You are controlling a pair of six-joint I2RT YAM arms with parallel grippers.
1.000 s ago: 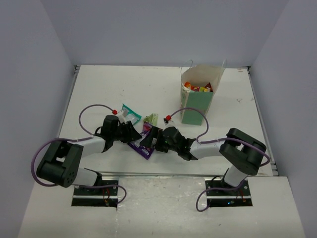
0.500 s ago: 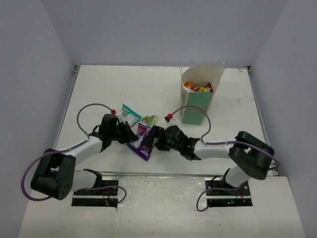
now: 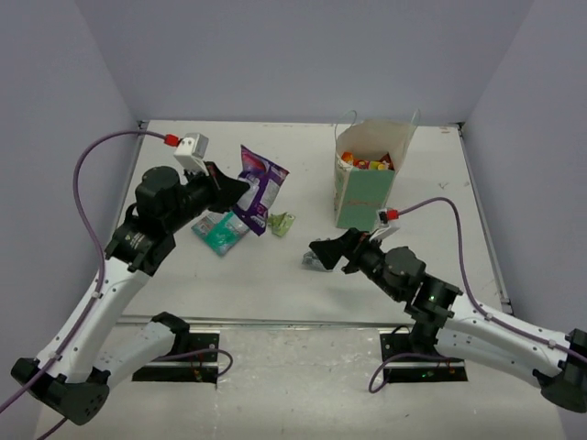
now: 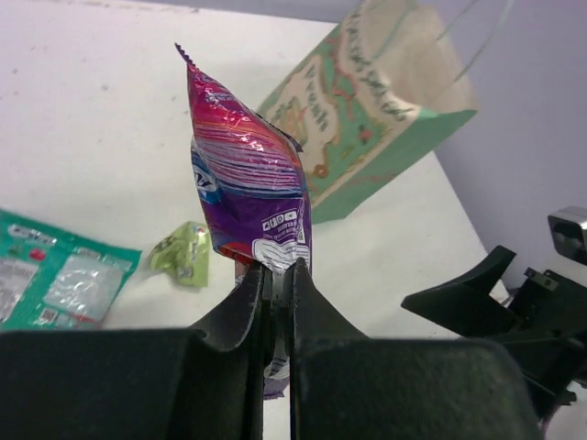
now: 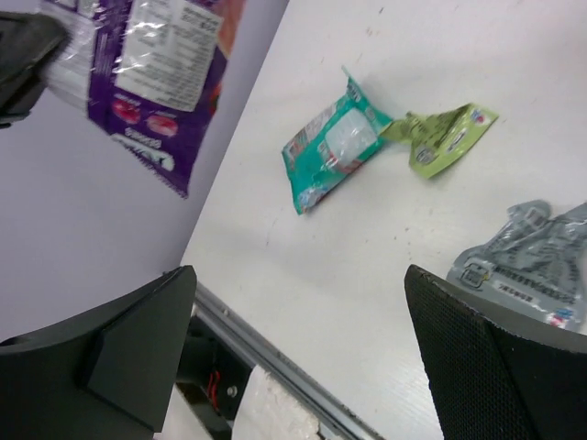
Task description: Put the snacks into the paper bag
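My left gripper clamped on side of purple crinkly foil pouch, held high off white table for carry to tall mint-green paper bag, upright further right; my right gripper wide open, empty, near small silver foil packet

The left arm and right arm combine white link shells with black joint housings. A purple cable ending in a red connector runs to each wrist. The fingers are matte black, finely textured.
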